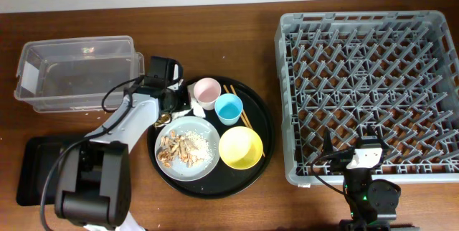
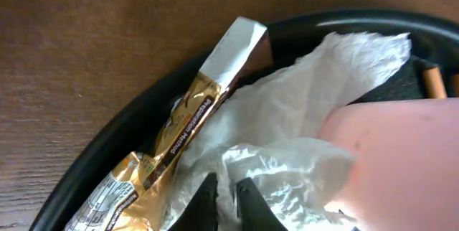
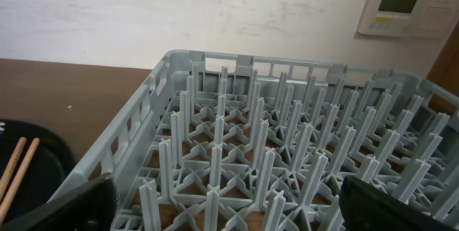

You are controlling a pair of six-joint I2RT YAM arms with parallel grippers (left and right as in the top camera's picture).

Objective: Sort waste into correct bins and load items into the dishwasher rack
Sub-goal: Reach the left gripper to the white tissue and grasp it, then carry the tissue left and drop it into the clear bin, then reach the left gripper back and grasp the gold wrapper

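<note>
My left gripper [image 2: 226,204] is shut on the crumpled white napkin [image 2: 301,116] at the left inner edge of the round black tray [image 2: 107,152]. The brown-and-gold wrapper [image 2: 188,120] lies against the napkin's left side. The pink cup [image 2: 401,159] is right beside it. In the overhead view the left gripper [image 1: 176,105] is next to the pink cup [image 1: 206,92], the blue cup [image 1: 229,108], and the plate [image 1: 208,161] with food scraps [image 1: 179,148]. My right gripper [image 3: 229,213] is open and empty over the rack's [image 3: 287,138] front edge.
The clear tub [image 1: 75,69] stands at the back left. The shallow black tray [image 1: 32,170] lies at the front left, partly under my left arm. Chopsticks [image 1: 239,109] lie on the round tray [image 1: 264,127]. The rack [image 1: 369,95] fills the right side.
</note>
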